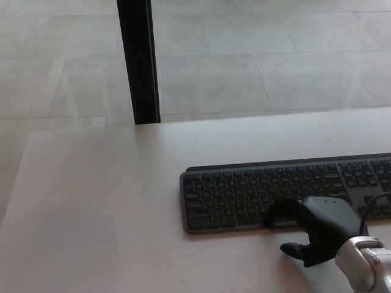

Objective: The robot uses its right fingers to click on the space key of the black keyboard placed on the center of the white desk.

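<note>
A black keyboard [256, 192] lies on the white desk [110, 201], running off the right edge of the head view. My right hand [314, 229] comes in from the lower right. Its fingers [282, 212] curl down onto the keyboard's bottom row of keys, about where the space key lies, and hide that part of the row. The thumb [294, 249] sticks out over the desk just in front of the keyboard. The hand holds nothing. My left hand does not show.
A black post [139, 61] stands behind the desk's far edge at the left. Beyond it lies a grey tiled floor [256, 55]. A thin cable [372, 201] arcs over the keyboard beside my right wrist.
</note>
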`<state>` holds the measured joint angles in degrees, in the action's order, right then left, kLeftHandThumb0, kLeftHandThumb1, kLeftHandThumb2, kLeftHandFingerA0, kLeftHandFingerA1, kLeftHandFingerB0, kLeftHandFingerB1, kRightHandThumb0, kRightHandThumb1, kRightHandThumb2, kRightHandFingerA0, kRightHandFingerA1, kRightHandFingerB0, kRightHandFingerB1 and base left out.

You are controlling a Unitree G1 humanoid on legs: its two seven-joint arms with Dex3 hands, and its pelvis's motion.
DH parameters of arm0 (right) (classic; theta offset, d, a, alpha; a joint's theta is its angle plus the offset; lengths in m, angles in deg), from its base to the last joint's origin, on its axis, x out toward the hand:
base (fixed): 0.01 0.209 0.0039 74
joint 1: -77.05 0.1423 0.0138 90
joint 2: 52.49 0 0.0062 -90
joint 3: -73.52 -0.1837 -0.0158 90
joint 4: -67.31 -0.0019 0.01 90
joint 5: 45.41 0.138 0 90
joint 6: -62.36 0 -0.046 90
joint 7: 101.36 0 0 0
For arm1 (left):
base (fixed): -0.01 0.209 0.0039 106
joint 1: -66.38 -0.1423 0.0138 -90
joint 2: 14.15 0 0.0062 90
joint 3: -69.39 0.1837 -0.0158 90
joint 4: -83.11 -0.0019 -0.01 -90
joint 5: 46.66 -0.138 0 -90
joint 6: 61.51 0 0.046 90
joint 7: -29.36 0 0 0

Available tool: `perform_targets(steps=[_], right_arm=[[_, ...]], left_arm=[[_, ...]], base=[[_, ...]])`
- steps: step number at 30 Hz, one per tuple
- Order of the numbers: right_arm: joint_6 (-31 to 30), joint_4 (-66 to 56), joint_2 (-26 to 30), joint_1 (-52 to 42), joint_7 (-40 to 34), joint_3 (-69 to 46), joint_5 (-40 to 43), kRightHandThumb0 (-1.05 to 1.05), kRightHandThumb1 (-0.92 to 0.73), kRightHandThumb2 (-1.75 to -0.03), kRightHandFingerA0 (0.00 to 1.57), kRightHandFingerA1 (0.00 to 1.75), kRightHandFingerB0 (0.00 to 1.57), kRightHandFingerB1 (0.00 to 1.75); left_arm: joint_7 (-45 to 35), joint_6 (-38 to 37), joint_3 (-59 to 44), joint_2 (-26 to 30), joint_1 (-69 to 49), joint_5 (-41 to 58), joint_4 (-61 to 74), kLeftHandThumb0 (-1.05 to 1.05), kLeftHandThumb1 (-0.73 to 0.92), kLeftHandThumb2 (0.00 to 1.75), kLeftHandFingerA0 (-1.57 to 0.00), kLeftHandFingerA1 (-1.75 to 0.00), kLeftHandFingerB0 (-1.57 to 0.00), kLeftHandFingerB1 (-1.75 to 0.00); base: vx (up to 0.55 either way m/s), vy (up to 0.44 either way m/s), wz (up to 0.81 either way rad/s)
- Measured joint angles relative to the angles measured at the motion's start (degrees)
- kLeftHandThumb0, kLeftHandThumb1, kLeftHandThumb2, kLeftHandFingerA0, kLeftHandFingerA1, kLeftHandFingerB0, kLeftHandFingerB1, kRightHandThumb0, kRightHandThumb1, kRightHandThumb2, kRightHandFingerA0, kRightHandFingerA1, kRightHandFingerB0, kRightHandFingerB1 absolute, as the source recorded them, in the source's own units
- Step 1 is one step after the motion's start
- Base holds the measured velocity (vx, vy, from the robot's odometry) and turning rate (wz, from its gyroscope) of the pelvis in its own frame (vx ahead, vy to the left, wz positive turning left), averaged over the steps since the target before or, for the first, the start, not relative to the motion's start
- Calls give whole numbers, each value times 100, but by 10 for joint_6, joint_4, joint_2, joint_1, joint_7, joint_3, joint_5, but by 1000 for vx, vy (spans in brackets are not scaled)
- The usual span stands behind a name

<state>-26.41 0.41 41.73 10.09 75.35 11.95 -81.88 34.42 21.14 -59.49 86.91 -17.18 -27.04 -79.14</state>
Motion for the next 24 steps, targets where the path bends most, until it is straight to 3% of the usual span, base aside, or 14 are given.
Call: perform_targets(steps=[1,5,12,18,22,24], right_arm=[[1,-1,1,-1,-1,1,-2,-33,-63,-60,86,141,65,48],[7,0,4,-7,-6,5,-12,-34,-62,-60,89,137,65,48],[11,17,4,-3,-16,-1,-17,-36,-63,-60,86,133,64,48],[12,45,4,5,-33,-8,-17,-37,-63,-62,82,142,62,49],[12,52,3,8,-37,-15,-17,-40,-62,-60,86,130,64,47],[9,43,1,7,-33,-21,-15,-37,-60,-57,89,142,66,50]], left_arm=[[0,0,0,0,0,0,0,-51,62,59,-72,-65,-70,-57],[0,0,0,1,2,0,0,-52,62,59,-70,-66,-72,-59],[-3,0,1,2,1,0,0,-51,62,58,-80,-74,-72,-61],[-4,0,-3,2,-2,1,-1,-51,62,59,-77,-71,-73,-60],[-4,0,-1,2,-2,1,-1,-53,61,58,-79,-69,-76,-62],[-4,0,0,2,-3,0,-1,-55,61,58,-81,-71,-73,-58]], base=[[0,0,0],[0,0,0],[0,0,0],[0,0,0],[0,0,0],[0,0,0]])
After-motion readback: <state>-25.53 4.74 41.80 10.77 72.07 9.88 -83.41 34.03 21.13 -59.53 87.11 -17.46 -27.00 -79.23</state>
